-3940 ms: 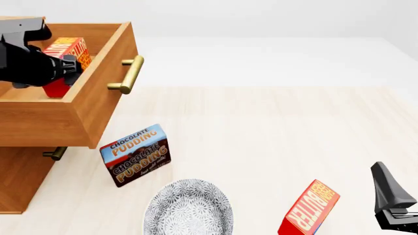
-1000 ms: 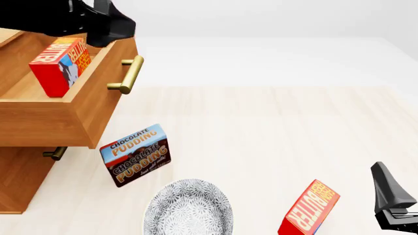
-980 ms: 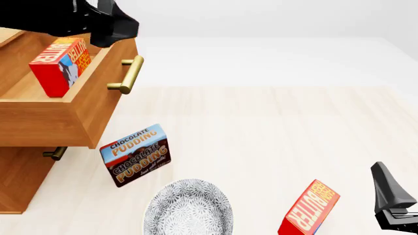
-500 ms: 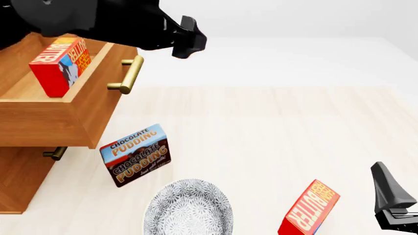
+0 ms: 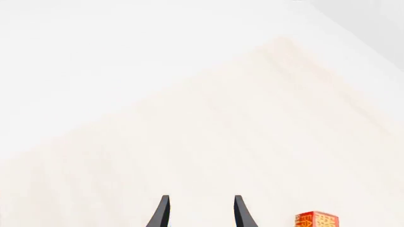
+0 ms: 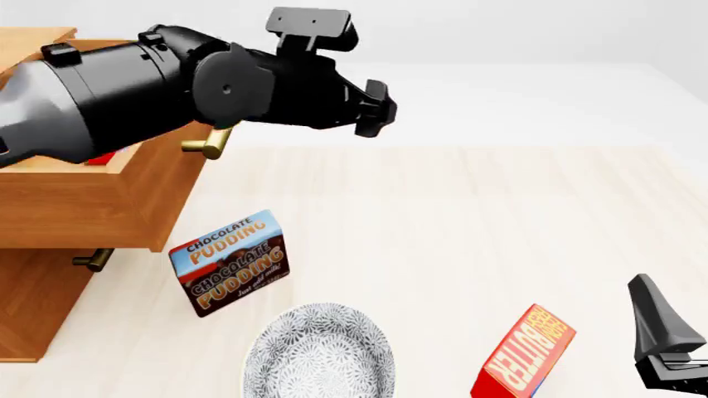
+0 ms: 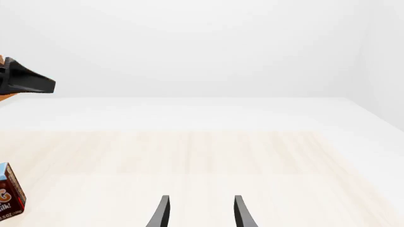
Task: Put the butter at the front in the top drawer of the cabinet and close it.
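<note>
**Two arms, both empty-handed; top drawer open**

Two drawers of the cabinet show at the left edge of the surface. The top drawer stands pulled out, its brass handle partly hidden behind the left arm. A sliver of red, the butter, shows inside the drawer against its front wall; the rest of the box is covered by the arm. The lower drawer handle sits beneath, with that drawer shut.

The left arm crosses above the open drawer. The left gripper projects beyond the drawer front, over the surface, clear of the handle. In the left wrist view the left gripper has its fingers parted with nothing between them.

The Chocolate Pudding box stands on the surface just beside the cabinet, below the drawer front. A patterned grey bowl rests at the near edge of the surface, just right of that box.

The second butter box stands tilted near the near right corner. The right gripper hangs just beside it, at the right edge of the front view, not touching it. In the right wrist view the right gripper shows fingers spread apart, holding nothing.
</note>
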### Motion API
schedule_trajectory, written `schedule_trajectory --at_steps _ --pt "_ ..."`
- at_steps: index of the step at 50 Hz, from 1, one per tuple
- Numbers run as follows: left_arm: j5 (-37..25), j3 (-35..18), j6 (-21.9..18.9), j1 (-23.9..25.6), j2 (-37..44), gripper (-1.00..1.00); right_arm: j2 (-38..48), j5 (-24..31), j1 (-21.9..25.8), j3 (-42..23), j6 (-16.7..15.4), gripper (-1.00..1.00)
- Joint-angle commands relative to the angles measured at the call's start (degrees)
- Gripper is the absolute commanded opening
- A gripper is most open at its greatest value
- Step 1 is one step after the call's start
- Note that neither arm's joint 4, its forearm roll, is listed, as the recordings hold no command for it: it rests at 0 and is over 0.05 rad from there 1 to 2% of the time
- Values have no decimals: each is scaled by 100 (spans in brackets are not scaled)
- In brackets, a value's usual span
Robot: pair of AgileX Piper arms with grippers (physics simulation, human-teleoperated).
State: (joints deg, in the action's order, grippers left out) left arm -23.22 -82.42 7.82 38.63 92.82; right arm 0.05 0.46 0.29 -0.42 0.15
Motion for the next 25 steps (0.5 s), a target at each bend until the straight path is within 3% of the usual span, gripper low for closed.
schedule_trajectory --at_steps 1,25 --pt "524 301 190 -76 292 100 4 -9 3 4 -3 100" --pt "818 613 230 -407 386 100 2 -2 4 0 -1 100"
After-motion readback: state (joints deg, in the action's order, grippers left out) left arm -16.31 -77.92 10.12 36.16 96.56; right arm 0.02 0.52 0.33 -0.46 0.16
